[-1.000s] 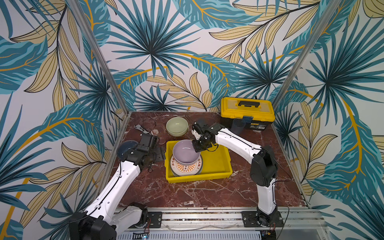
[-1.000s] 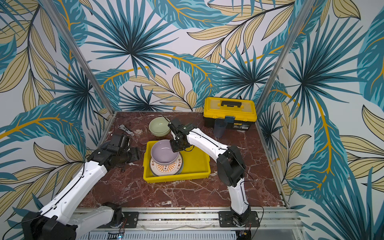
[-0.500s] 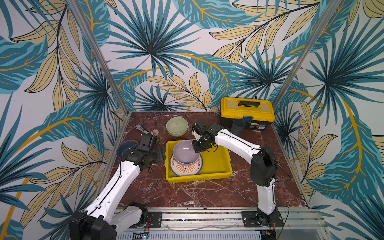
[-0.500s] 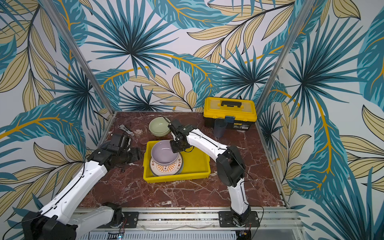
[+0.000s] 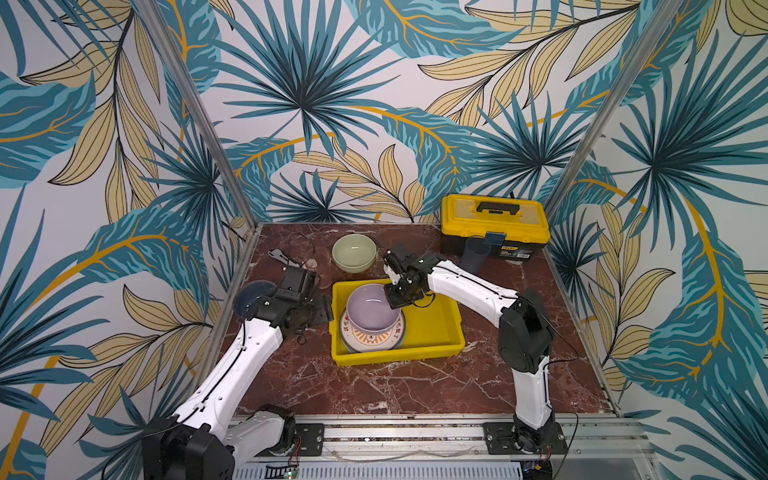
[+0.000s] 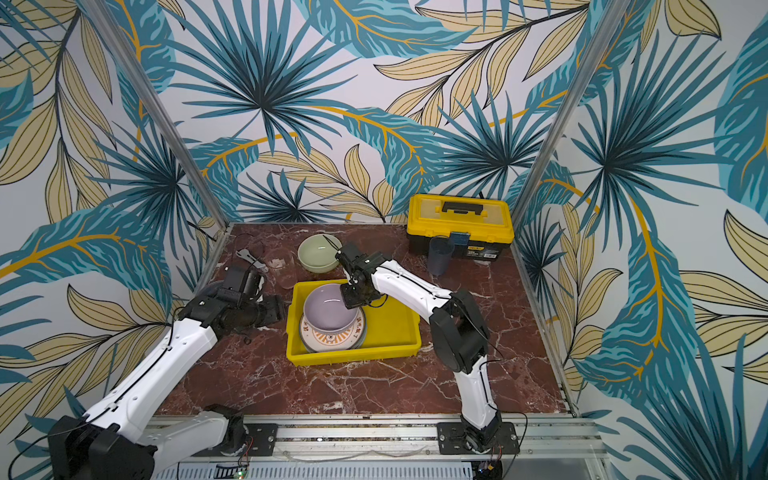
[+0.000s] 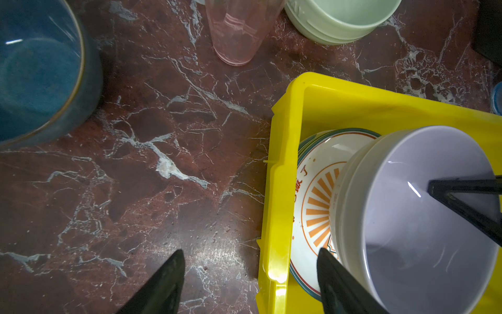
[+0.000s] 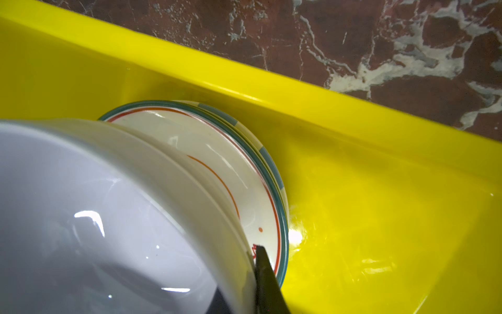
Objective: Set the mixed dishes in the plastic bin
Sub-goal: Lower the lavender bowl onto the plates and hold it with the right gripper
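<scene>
Your right end effector was clamped narrow on the rim of the lilac bowl, one finger inside the wall and one outside, on the side of the bowl that faced the right arm. That bowl sat over the stack of plates at the left end of the bin, so it lay leftward from the end effector, with bare bin floor on the right. Whether its base was seated flat on the top plate you could not tell from these views; it looked a little tipped. Judging from that, the coming move was a release and a lift straight up, clear of the rim. Your left end effector stood wide and empty by the bin's left wall, over the worktop. The blue bowl, pink tumbler and green bowl lay on that side, so the left arm was nearer them; the dark tumbler stood nearer the right.
</scene>
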